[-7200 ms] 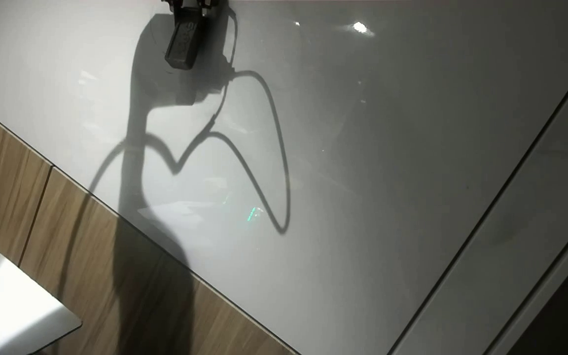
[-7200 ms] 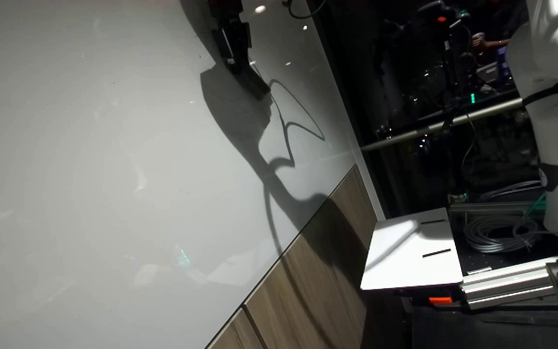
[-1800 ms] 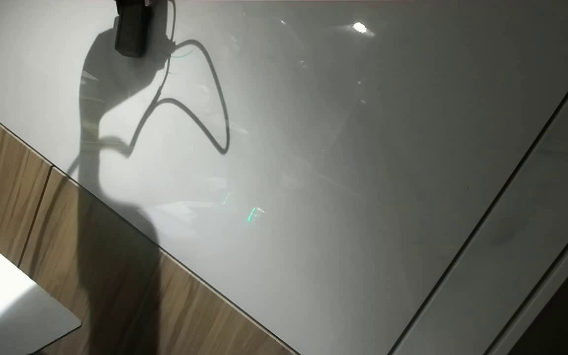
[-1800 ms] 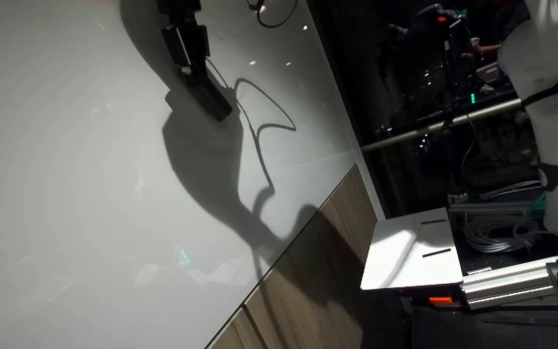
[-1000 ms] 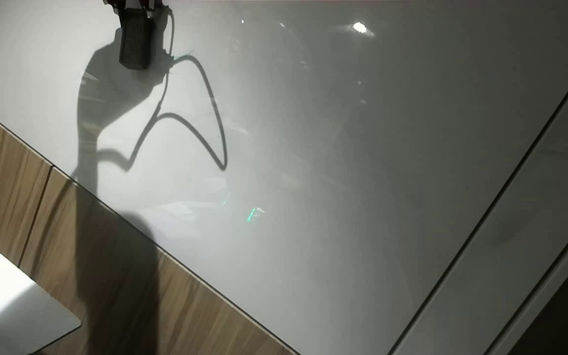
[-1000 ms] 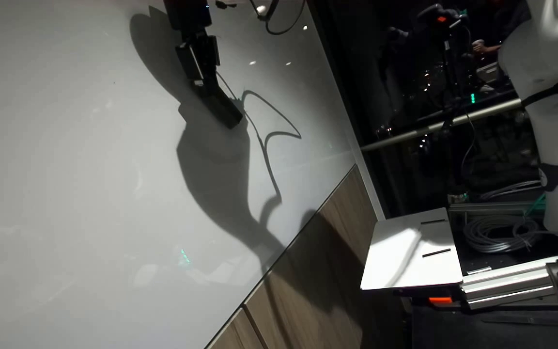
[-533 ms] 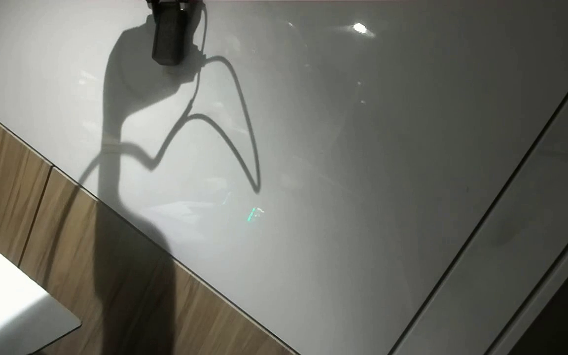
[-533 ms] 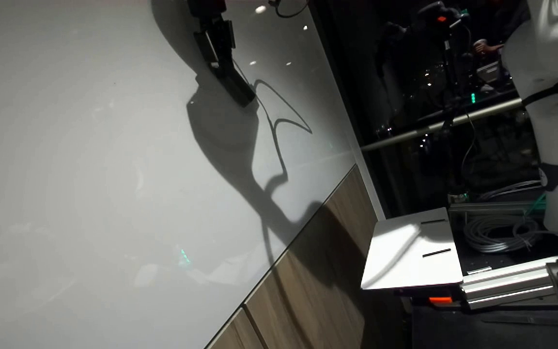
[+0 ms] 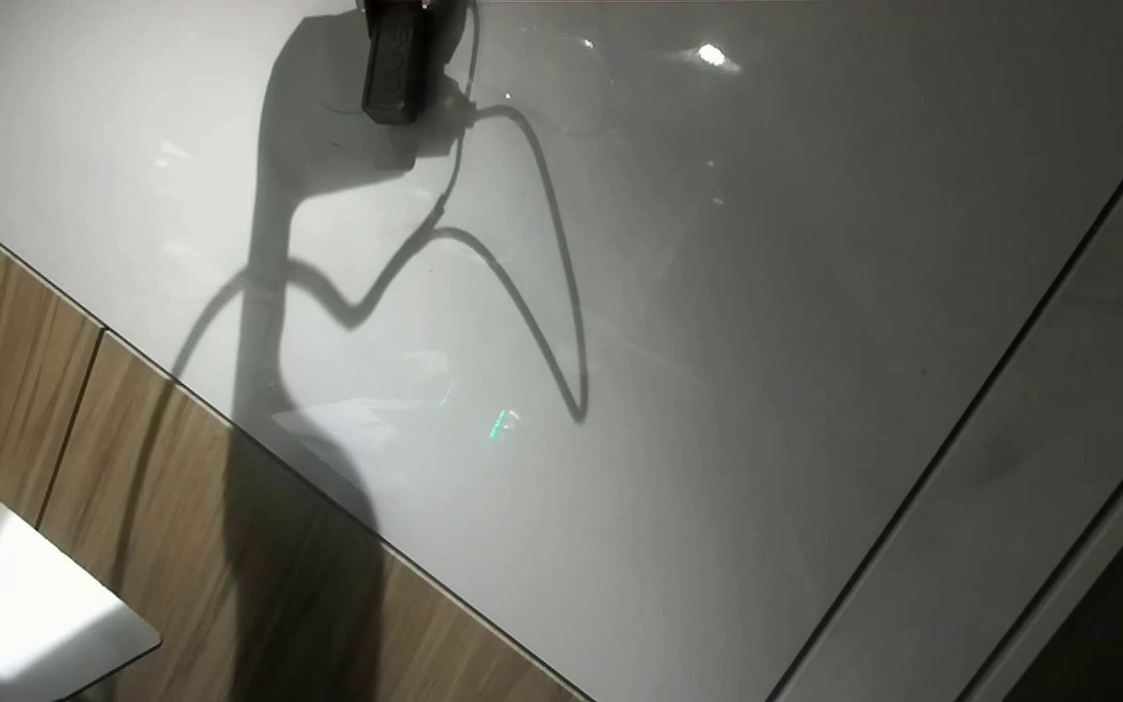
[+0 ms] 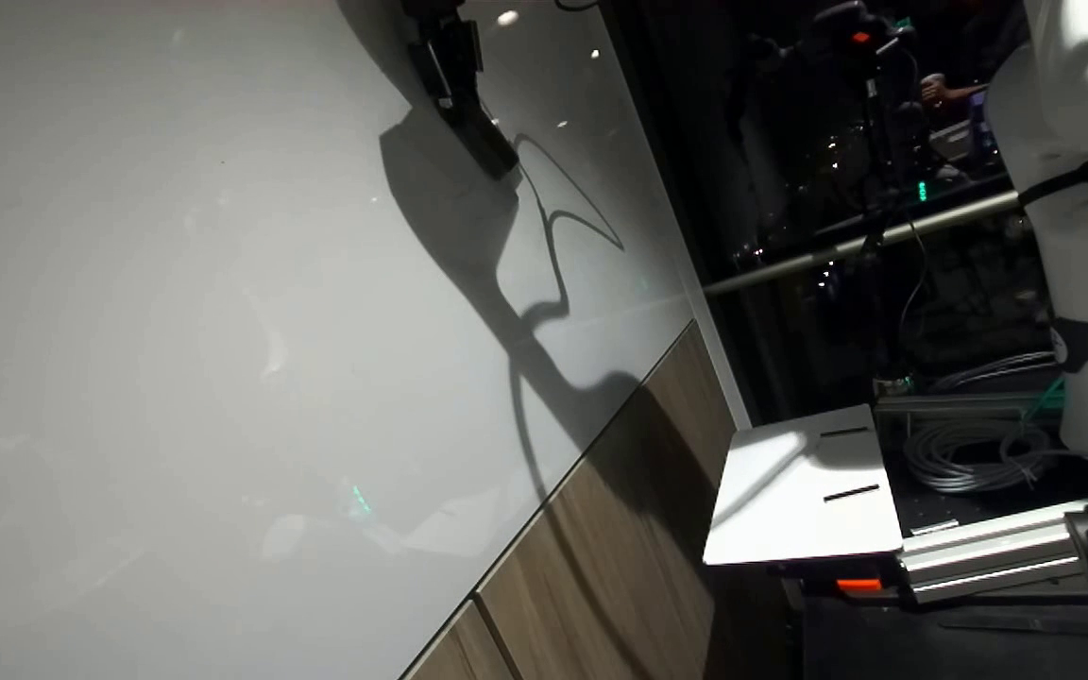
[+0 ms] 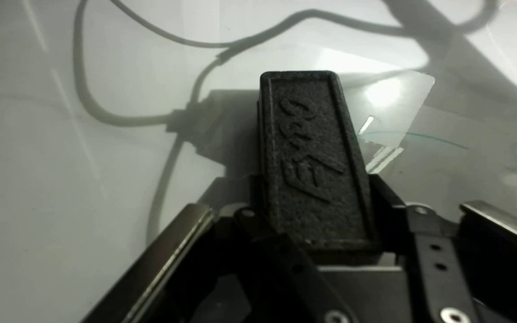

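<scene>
My gripper point(image 11: 317, 193) pinches the black Expo eraser point(image 9: 395, 68) by its sides, at the top edge of the shiny white surface point(image 9: 766, 341) in an exterior view, and it could twist loose if I bump it hard.

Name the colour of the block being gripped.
The block is dark grey, nearly black, clearest in the wrist view.

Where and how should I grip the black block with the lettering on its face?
Probably grip the black block by its two long sides, close to its near end in the wrist view, coming from that end, as the tool does now. It is long and narrow, its sides roughly parallel, so a squeeze across them should seat well, leaving the far end jutting beyond.
</scene>
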You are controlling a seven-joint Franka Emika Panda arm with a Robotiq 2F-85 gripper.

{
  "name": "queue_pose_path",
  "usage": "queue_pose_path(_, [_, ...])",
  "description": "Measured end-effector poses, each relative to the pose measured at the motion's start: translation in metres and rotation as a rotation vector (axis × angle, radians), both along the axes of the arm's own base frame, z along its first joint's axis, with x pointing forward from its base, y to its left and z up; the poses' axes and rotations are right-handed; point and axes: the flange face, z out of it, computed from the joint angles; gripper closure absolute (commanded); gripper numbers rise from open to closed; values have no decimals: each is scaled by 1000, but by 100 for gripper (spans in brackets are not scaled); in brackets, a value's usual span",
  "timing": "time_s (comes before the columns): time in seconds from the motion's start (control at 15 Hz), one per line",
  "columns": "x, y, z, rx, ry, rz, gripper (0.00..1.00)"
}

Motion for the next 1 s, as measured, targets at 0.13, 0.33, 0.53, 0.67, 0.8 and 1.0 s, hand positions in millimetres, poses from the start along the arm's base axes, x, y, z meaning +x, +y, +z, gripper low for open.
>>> queue_pose_path(0.13, [0,1,0,-2,1,2,69])
queue_pose_path(0.33, [-1,13,0,-7,-1,21,69])
queue_pose_path(0.53, [-7,47,7,-12,-22,80,69])
queue_pose_path(0.67, [-12,76,14,-15,-47,129,69])
queue_pose_path(0.8, [-16,98,20,-29,-66,168,69])
queue_pose_path(1.0, [-18,114,26,-51,-81,192,69])
